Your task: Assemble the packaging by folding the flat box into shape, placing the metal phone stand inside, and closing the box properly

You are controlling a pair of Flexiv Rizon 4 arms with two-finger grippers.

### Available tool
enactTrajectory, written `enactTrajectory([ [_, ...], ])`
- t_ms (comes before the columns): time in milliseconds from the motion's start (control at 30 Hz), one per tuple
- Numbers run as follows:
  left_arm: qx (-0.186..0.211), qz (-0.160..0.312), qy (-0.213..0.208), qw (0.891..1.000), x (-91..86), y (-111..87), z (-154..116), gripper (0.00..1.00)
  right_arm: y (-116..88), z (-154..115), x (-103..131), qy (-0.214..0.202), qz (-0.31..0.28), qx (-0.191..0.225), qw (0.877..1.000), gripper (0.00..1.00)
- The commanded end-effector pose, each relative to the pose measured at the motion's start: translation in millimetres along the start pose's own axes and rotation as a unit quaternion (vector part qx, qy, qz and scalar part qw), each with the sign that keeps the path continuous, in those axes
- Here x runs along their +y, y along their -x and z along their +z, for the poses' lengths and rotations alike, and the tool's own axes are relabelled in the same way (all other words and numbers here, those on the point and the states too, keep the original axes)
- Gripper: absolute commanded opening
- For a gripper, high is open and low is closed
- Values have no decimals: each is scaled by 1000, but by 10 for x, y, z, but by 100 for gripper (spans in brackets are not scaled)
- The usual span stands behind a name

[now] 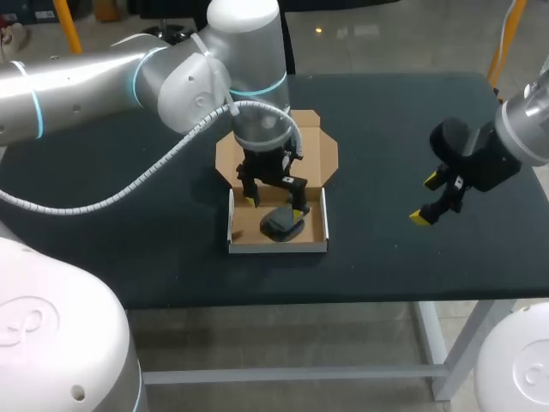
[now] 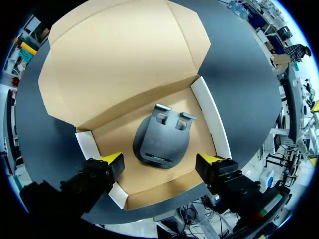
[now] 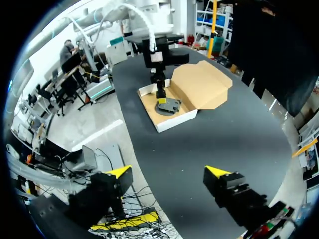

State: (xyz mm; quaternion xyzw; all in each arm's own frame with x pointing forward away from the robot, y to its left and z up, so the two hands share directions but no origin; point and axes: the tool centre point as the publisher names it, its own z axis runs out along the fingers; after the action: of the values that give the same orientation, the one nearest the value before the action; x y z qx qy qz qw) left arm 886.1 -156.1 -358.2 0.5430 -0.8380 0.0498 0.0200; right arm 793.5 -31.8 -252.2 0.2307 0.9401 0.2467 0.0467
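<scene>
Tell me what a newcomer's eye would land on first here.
The open cardboard box at mid-table, lid folded back, with the dark metal phone stand lying inside. The left gripper hangs open above the stand, not touching it; the right gripper, also open, hangs apart over the table.

box lid [image 1: 321, 154] partly hidden behind left arm [image 1: 171, 77] (head view), right arm [image 1: 527, 129] cut at edge

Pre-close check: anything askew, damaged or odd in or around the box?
Nothing stands out. The phone stand lies inside the box, clear of its walls; the lid is folded back open. The left gripper hangs over the stand, jaws open; the right gripper hangs off to the side, jaws open.
</scene>
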Motion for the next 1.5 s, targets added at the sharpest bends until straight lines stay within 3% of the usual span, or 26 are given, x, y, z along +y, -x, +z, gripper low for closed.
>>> enactTrajectory([
  [33, 9, -45, 1, 999, -19, 69, -26, 100, 0, -19, -7, 1, -1, 2, 1000, 100],
  [200, 1, -103, 0, 995, -3, 91, 17, 100, 0, -19, -7, 1, -1, 2, 1000, 100],
  [533, -4, -148, -12, 989, 87, 17, 138, 100, 0, -19, -7, 1, -1, 2, 1000, 100],
  [867, -41, -153, -26, 987, 249, -108, 330, 100, 0, -19, -7, 1, -1, 2, 1000, 100],
  [1500, -68, -166, -15, 984, 648, -328, 444, 100, 0, -19, -7, 1, -1, 2, 1000, 100],
])
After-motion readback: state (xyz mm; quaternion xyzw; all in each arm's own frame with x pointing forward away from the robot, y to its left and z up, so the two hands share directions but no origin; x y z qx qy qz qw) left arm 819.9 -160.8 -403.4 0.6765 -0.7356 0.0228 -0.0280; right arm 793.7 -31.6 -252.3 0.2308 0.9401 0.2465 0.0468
